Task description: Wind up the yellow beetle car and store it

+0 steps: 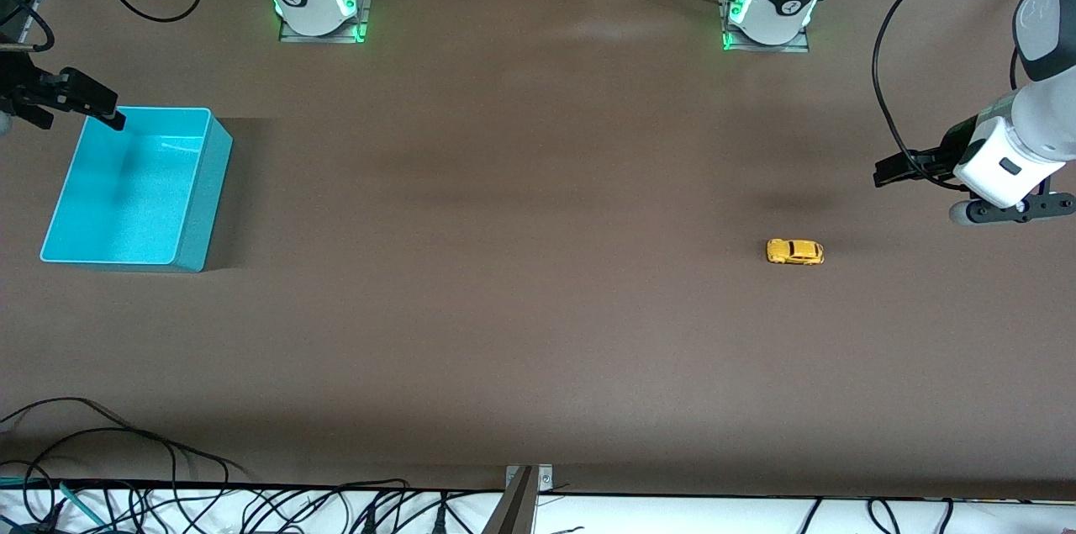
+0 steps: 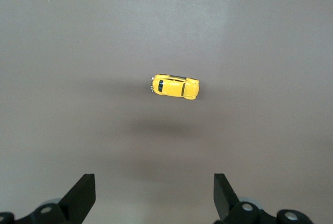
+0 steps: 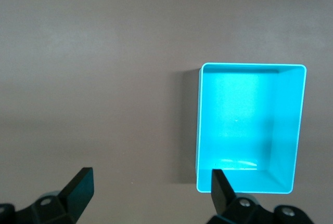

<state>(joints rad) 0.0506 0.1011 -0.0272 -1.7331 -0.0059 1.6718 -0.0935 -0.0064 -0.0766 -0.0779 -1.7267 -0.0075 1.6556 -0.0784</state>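
Left claw (image 2: 154, 195) spread wide and empty, up in the air near the yellow beetle car (image 1: 794, 251) on the worktop (image 1: 521, 265). Right claw (image 3: 151, 193) likewise spread, empty, over the worktop beside the turquoise bin (image 1: 202, 181). Both partly cut off at frame edges.

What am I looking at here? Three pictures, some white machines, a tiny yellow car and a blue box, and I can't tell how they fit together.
These are two robot arms bolted along one edge of a brown table. The big picture comes from a high camera facing them. The two smaller ones come from cameras on the arms' wrists, looking down past their fingers.

The left gripper hangs open in the air at its own end of the table, holding nothing, and its camera sees the yellow beetle car on the tabletop. The right gripper, also open and empty, hangs by the turquoise bin's edge at the table's right-arm end. The bin looks empty.
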